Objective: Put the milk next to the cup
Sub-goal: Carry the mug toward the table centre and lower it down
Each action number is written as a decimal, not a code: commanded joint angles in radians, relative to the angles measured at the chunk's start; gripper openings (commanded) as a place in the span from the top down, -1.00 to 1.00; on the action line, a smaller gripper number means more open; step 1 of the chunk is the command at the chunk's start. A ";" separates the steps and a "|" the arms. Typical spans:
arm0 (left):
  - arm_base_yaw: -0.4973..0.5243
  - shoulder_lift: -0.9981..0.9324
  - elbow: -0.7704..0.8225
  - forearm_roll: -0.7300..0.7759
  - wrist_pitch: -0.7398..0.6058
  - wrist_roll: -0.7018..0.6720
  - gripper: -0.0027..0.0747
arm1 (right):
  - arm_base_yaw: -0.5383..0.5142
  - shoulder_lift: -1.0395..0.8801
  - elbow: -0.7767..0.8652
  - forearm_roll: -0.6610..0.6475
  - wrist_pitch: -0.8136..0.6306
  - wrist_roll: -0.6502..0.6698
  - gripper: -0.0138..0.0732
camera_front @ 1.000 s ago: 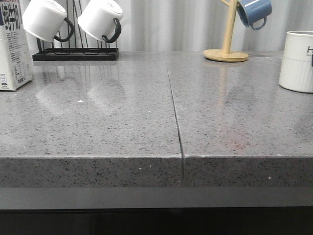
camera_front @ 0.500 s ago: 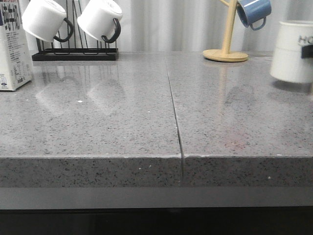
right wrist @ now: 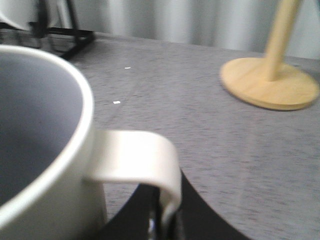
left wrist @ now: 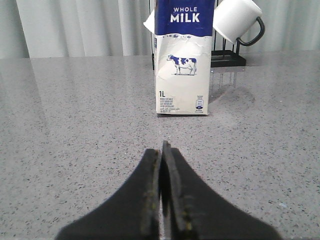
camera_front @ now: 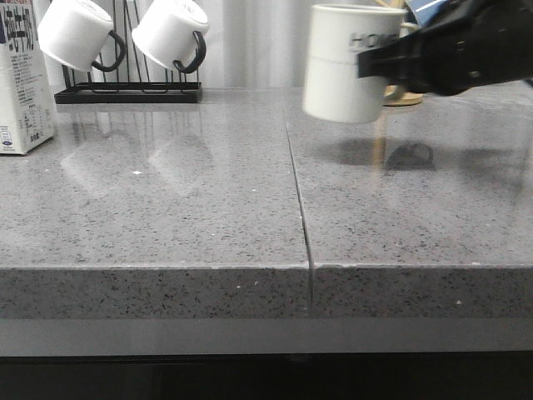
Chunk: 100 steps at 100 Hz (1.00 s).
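Observation:
The milk (camera_front: 18, 79) is a white carton with a dark blue top. It stands upright at the counter's far left edge in the front view. In the left wrist view the milk (left wrist: 183, 60) stands ahead of my left gripper (left wrist: 162, 150), well apart from it. That gripper is shut and empty. The cup (camera_front: 350, 62), cream-white and lettered "HOME", hangs above the counter at centre-right. My right gripper (camera_front: 385, 65) is shut on its white handle (right wrist: 145, 160). In the right wrist view the cup (right wrist: 40, 150) fills the near side.
A black rack (camera_front: 129, 90) holding two white mugs (camera_front: 79, 33) with black handles stands at the back left. A wooden mug tree's base (right wrist: 270, 82) sits at the back right, a blue mug (camera_front: 426, 10) behind my right arm. A seam (camera_front: 298, 192) runs down the grey counter.
My right gripper has lifted the cup off the counter at the far right and carried it left, toward the middle. The milk and the left gripper's side show no movement.

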 commanded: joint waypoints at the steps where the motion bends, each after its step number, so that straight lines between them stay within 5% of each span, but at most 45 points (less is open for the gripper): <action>1: -0.003 -0.030 0.044 -0.006 -0.084 -0.001 0.98 | 0.034 -0.002 -0.049 0.022 -0.074 -0.002 0.83; 47: -0.003 -0.030 0.044 -0.006 -0.084 -0.001 0.98 | 0.091 0.082 -0.086 0.025 -0.072 -0.002 0.82; 78: -0.003 -0.030 0.044 -0.006 -0.084 -0.001 0.98 | 0.091 0.082 -0.085 0.024 -0.068 -0.002 0.11; 100: -0.003 -0.030 0.044 -0.006 -0.084 -0.001 0.98 | 0.091 0.079 -0.085 0.024 -0.068 -0.002 0.08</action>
